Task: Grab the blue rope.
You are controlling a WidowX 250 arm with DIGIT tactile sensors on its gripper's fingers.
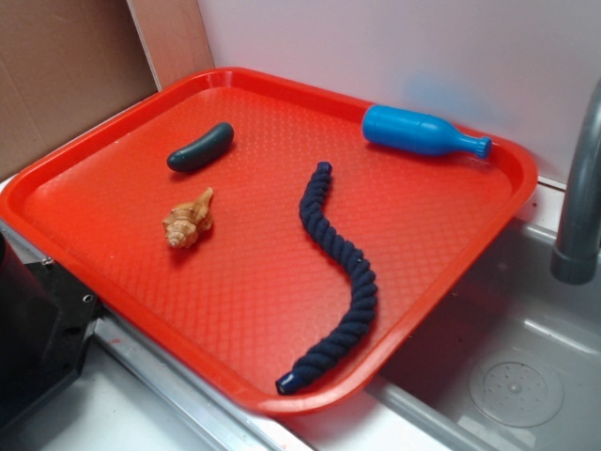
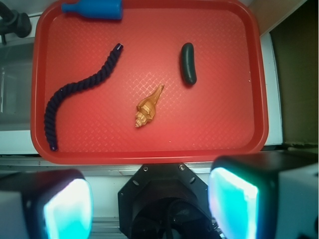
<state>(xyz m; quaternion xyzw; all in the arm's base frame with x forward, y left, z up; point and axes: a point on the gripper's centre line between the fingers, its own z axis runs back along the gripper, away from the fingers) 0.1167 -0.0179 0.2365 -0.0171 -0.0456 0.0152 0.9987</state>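
The blue rope (image 1: 341, 272) (image 2: 77, 90), a thick navy twisted cord, lies limp in a wavy line on the red tray (image 1: 113, 169) (image 2: 149, 144). In the exterior view it runs from the tray's middle to its near right corner. My gripper (image 2: 149, 206) hangs high above the tray's near edge, over the robot base, well away from the rope. Its two pads (image 2: 70, 209) stand wide apart with nothing between them. In the exterior view the gripper is out of sight.
A bright blue plastic bottle (image 1: 423, 132) (image 2: 94, 9) lies at the tray's far edge. A dark pickle-shaped piece (image 1: 200, 147) (image 2: 188, 70) and a tan seashell (image 1: 190, 221) (image 2: 148, 107) lie on the tray. A metal sink (image 1: 507, 357) and a grey faucet (image 1: 580, 188) are beside it.
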